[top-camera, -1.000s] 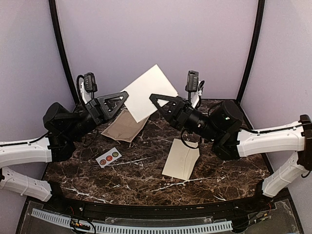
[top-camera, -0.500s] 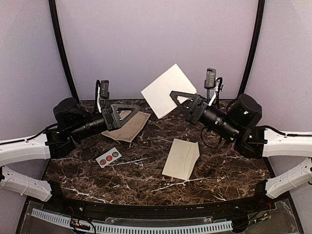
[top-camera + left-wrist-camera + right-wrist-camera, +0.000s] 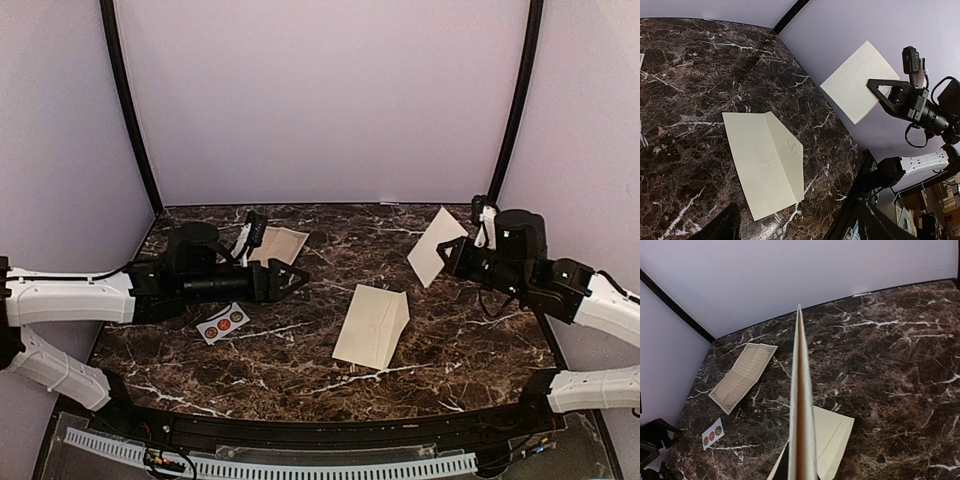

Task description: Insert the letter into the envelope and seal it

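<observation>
The envelope (image 3: 372,325) lies flap open mid-worktop (image 3: 470,350), seemingly with nothing inside yet. The right tool (image 3: 455,250) pinches a sheet (image 3: 432,248) aloft at far right, probably the letter. The left tool (image 3: 288,277) hangs wide and empty, so inserting and sealing remain

Lab booth, lilac walls (image 3: 320,100), marble tabletop (image 3: 300,365)

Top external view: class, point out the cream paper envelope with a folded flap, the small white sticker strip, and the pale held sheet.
Cream paper envelope (image 3: 362,327): top external, its body.
Small white sticker strip (image 3: 224,322): top external, middle sticker.
Pale paper sheet (image 3: 430,248): top external, its flat face.
</observation>
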